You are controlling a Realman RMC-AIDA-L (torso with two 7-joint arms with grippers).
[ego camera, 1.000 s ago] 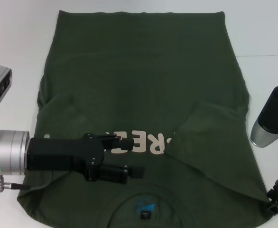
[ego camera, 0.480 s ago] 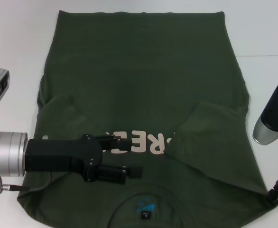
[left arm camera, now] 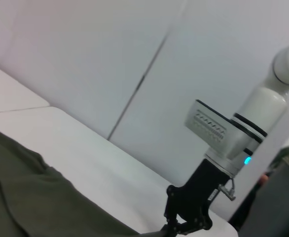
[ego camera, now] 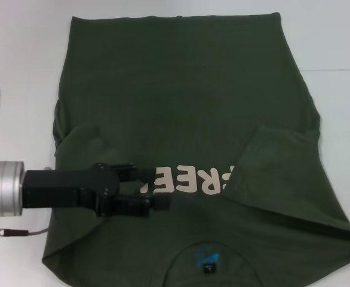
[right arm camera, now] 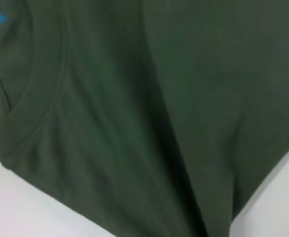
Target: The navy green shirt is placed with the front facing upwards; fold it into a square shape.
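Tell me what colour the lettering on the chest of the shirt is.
Pale pink, on the dark olive-green cotton T-shirt; the lettering shows best in the head view.

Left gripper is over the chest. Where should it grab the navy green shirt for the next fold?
Probably the near-left shoulder corner of the navy green shirt, approached from the robot's left across the bare table. The sleeve is folded in there, leaving a clean outer edge. The left gripper is open.

The head camera looks steeply down on the shirt [ego camera: 187, 119] spread over the white desk [ego camera: 20, 54]. The left wrist camera faces sideways across the desk toward the right gripper [left arm camera: 176, 228]. The right wrist camera hangs close over the collar [right arm camera: 41, 89].
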